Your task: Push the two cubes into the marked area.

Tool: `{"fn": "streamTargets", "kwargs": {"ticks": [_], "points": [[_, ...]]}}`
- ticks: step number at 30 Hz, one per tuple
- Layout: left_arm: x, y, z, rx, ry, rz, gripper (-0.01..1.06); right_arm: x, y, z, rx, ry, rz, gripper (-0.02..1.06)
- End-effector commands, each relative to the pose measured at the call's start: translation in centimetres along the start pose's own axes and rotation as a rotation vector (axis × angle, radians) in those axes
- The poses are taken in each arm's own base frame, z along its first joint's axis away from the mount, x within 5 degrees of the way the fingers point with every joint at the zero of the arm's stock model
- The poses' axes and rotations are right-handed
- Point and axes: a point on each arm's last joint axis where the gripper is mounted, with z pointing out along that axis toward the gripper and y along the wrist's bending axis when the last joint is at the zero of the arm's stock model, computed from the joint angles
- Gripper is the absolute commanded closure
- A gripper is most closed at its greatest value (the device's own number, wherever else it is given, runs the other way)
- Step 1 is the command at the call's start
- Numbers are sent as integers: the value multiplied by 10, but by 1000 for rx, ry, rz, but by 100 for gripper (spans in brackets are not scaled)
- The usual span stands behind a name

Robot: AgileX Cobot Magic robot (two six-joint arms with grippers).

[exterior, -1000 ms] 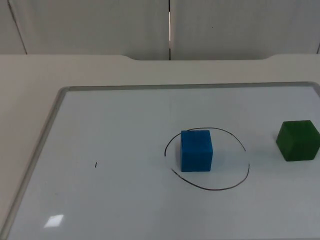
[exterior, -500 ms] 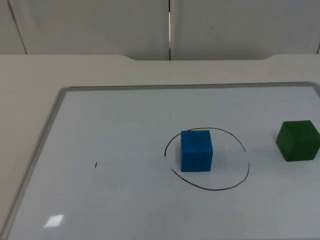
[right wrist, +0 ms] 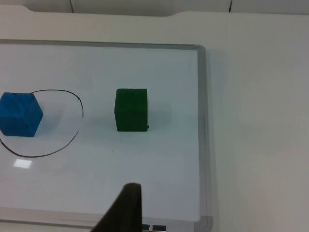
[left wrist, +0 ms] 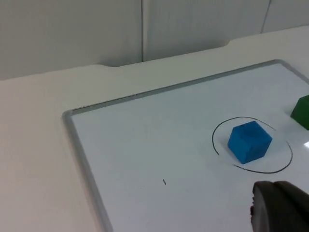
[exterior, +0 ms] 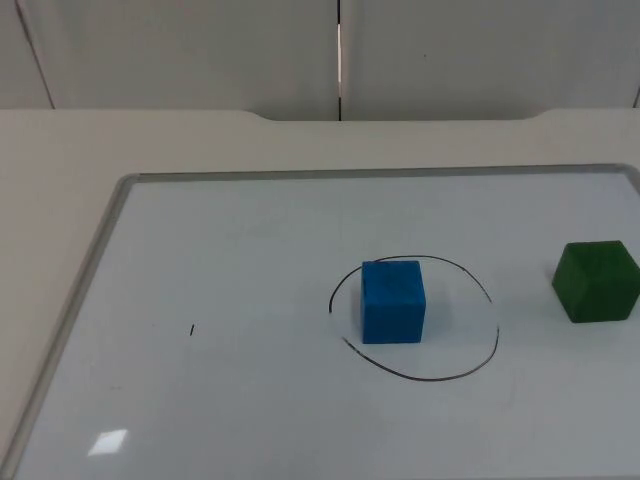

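A blue cube [exterior: 393,301] stands inside a hand-drawn black oval [exterior: 470,370] on the whiteboard, toward the oval's left side. To the right of the oval, a gap apart from it, sits a green cube [exterior: 596,281] near the board's right edge. The left wrist view shows the blue cube [left wrist: 249,141] in the oval and a sliver of the green cube [left wrist: 302,112], with my left gripper [left wrist: 280,208] well short of both. From the right wrist, the green cube [right wrist: 131,109] lies ahead of my right gripper [right wrist: 125,210], and the blue cube [right wrist: 19,114] lies beyond it to the side.
The whiteboard has a raised grey frame [exterior: 110,210] along its left and far edges and a right edge [right wrist: 203,121] close to the green cube. A tiny black mark [exterior: 192,329] sits on the board's left half. The grey partition wall [exterior: 200,50] closes the back.
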Motion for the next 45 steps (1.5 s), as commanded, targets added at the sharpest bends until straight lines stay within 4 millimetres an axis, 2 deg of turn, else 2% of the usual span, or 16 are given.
{"fn": "streamTargets", "kwargs": {"ticks": [1,4,9,15,22,29,33,37,38,43,45], "points": [[7,2,-6,-26,15,-10,105,0,0,-1,5,-10,8,0],[20,3,-17,-47,35,5,105,0,0,-1,5,-10,8,0],[25,5,-19,-73,63,1,105,0,0,-1,5,-10,8,0],[37,9,-3,-90,109,2,105,0,0,-1,5,-10,8,0],[37,9,-3,-92,106,5,105,0,0,-1,5,-10,8,0],[37,9,-3,-92,106,5,105,-2,0,0,5,-8,8,8],[37,9,-3,-92,106,5,105,-11,1,11,0,66,30,10],[37,9,-3,-93,106,6,105,-31,0,34,11,169,31,10],[37,9,-3,-93,106,6,105,-31,0,34,11,169,31,10],[37,10,-3,-98,108,8,105,-56,1,80,11,272,62,10],[37,10,-3,-98,108,8,105,-57,1,83,12,277,65,10]]}}
